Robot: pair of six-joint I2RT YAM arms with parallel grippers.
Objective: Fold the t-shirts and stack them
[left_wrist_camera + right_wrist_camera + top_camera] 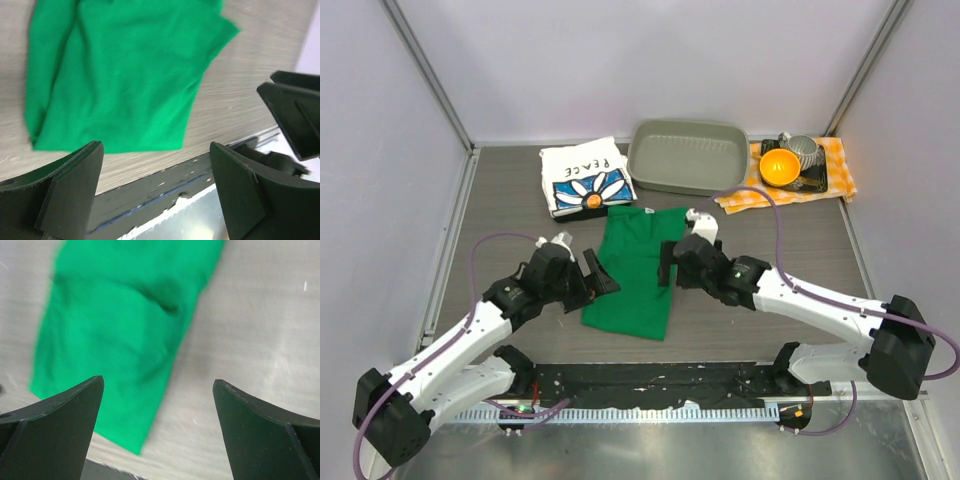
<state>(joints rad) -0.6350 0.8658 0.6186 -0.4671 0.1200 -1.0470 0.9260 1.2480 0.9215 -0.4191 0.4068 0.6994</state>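
Both grippers stand with jaws wide apart and hold nothing: our left gripper (600, 275) hangs just beside the left edge of the green t-shirt (635, 285), and our right gripper (666, 265) hangs over its right edge. Between them the green t-shirt lies on the table (500, 200) as a long narrow panel, seemingly folded in at the sides, though the blurred wrist views leave us unsure of its layers. Beyond it the white PEACE t-shirt (583, 177) lies folded beside the grey tray (685, 186), so we judge one shirt done and the green one short of a crosswise fold and stacking.
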